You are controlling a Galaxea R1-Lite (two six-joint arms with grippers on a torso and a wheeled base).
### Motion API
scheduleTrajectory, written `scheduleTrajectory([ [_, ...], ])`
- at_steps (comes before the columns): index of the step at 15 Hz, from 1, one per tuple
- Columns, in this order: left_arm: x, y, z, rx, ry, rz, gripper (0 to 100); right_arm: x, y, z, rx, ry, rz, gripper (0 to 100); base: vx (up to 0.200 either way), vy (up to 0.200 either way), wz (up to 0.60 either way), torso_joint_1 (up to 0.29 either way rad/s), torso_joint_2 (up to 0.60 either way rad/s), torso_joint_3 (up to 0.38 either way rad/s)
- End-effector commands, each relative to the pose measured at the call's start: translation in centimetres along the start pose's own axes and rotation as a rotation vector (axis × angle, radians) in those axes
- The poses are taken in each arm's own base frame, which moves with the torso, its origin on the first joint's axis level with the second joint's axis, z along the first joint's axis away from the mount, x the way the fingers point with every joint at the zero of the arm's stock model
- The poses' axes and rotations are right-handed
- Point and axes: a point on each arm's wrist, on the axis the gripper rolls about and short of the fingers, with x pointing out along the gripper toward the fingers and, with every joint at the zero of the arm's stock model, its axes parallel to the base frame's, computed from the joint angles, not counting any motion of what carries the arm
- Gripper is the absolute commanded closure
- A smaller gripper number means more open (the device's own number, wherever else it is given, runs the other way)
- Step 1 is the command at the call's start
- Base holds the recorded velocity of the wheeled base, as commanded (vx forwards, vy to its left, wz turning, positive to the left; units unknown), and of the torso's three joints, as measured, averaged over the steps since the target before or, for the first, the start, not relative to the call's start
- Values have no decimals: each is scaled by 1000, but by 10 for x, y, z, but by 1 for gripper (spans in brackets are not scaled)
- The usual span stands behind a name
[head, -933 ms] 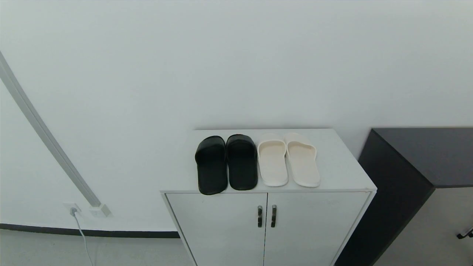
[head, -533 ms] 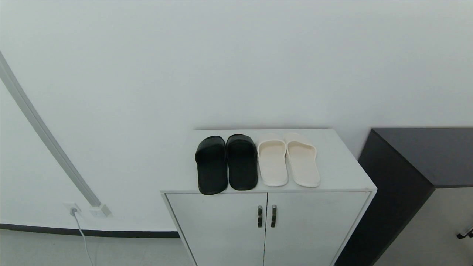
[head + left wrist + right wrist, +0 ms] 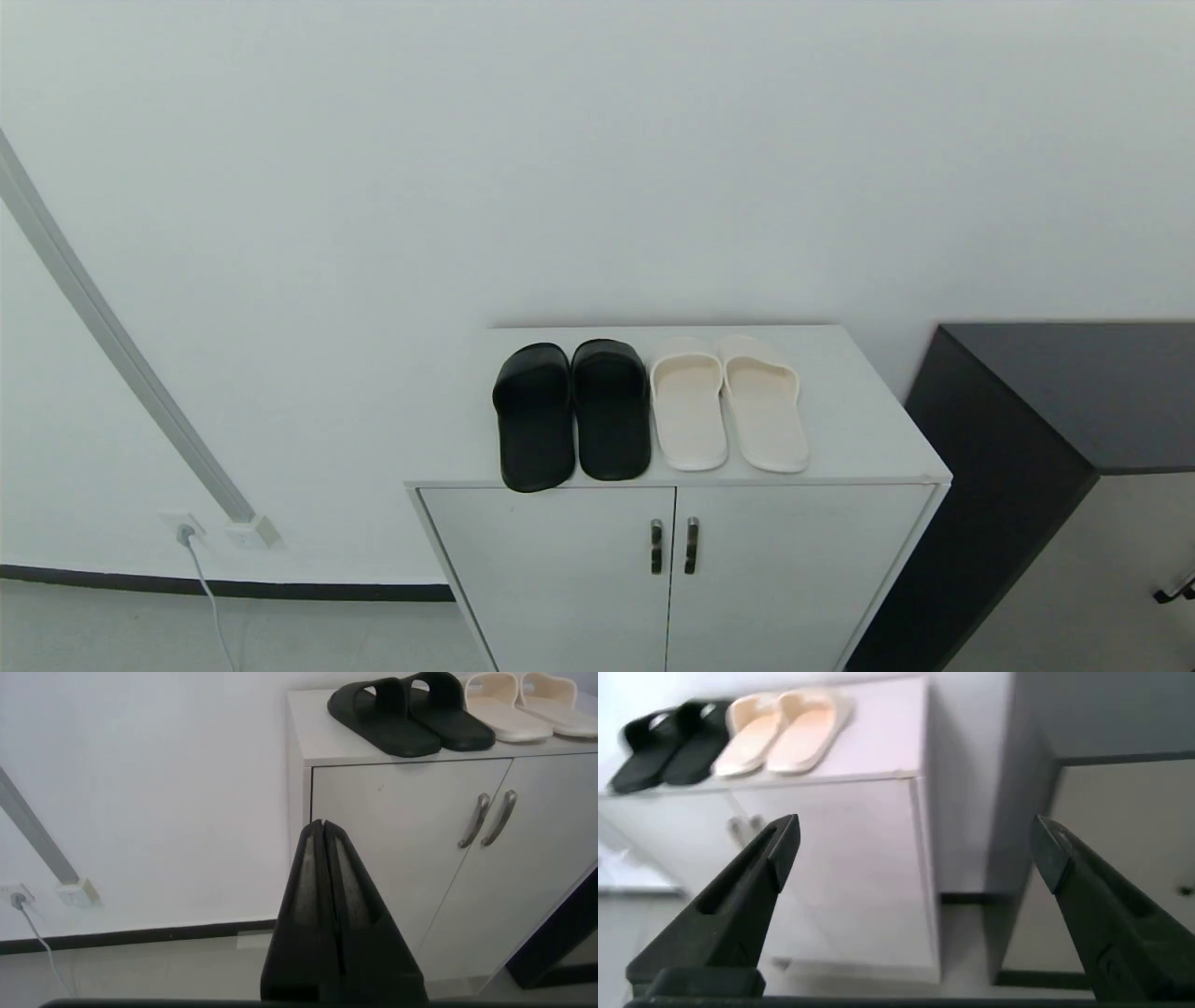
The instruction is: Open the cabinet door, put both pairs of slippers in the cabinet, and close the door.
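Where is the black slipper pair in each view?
Head view: black pair on the cabinet top, front left part.
Left wrist view: black pair at the cabinet top's near corner.
Right wrist view: black pair at the cabinet top's far end.
Shared landmark: cream pair, beside it on the robot's right.

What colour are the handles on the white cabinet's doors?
Silver-grey metal; the handles show best in the left wrist view.

And the right gripper point(image 3: 915, 829) hung with jaws spread wide before the white cabinet point(image 3: 850, 868), doors shut; black slippers point(image 3: 668, 735) and cream slippers point(image 3: 780, 730) sat side by side on its top.
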Motion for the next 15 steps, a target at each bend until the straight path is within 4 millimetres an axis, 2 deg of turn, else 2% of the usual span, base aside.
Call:
scheduleTrajectory([
  [1, 0, 0, 0, -1, 2, 0, 100, 46, 6, 11, 10, 204, 126, 0, 0, 0, 0, 0, 0, 0],
  [3, 0, 0, 0, -1, 2, 0, 100, 71, 16, 24, 28, 233, 208, 0, 0, 0, 0, 0, 0, 0],
  [5, 0, 0, 0, -1, 2, 0, 100, 90, 31, 23, -11, 288, 275, 0, 0, 0, 0, 0, 0, 0],
  [6, 0, 0, 0, -1, 2, 0, 100, 104, 48, 25, -35, 281, 283, 0, 0, 0, 0, 0, 0, 0],
  [7, 0, 0, 0, -1, 2, 0, 100, 108, 55, 25, -33, 281, 286, 0, 0, 0, 0, 0, 0, 0],
  [8, 0, 0, 0, -1, 2, 0, 100, 124, 82, 27, -15, 276, 294, 0, 0, 0, 0, 0, 0, 0],
  [11, 0, 0, 0, -1, 2, 0, 100, 173, 135, 32, 70, 244, 223, 0, 0, 0, 0, 0, 0, 0],
  [15, 0, 0, 0, -1, 2, -2, 100, 224, 178, 35, 76, 177, 137, 0, 0, 0, 0, 0, 0, 0],
])
